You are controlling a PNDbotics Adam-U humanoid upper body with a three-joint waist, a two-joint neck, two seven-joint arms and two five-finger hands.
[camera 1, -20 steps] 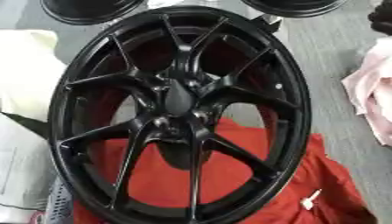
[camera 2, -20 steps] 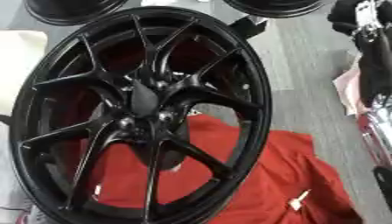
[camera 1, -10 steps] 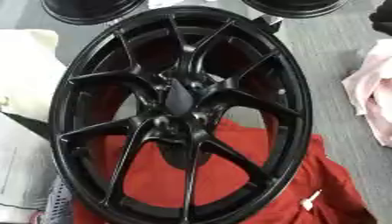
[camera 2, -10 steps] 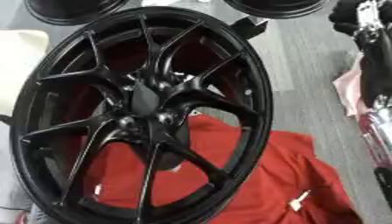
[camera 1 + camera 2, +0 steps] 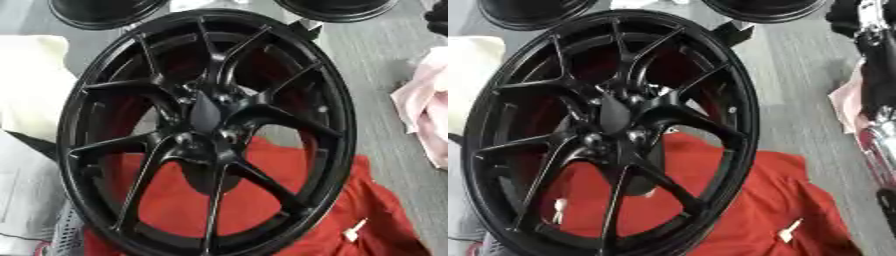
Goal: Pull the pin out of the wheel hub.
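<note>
Red cloth (image 5: 376,210): nearest item, under the lower part of the wheel, left of the arm; a small white tag (image 5: 353,233) lies on it.
Wheel hub (image 5: 206,131): black, multi-spoke, face toward the camera, tilted; long axis runs left to right. Fills the view centre, well left of the arm.
Hub centre (image 5: 206,113): dark cap ringed by bolt holes; no pin can be made out.
Right arm (image 5: 878,95): black and silver, at the right edge of the right eye view, running near to far.
Right hand: fingers partly visible; state cannot be told.
Left hand: not visible.
Pink cloth (image 5: 424,107): right of the wheel, beside the arm.
White cloth (image 5: 31,95): left of the wheel.
Other wheels (image 5: 105,11): two black rims at the far edge.
</note>
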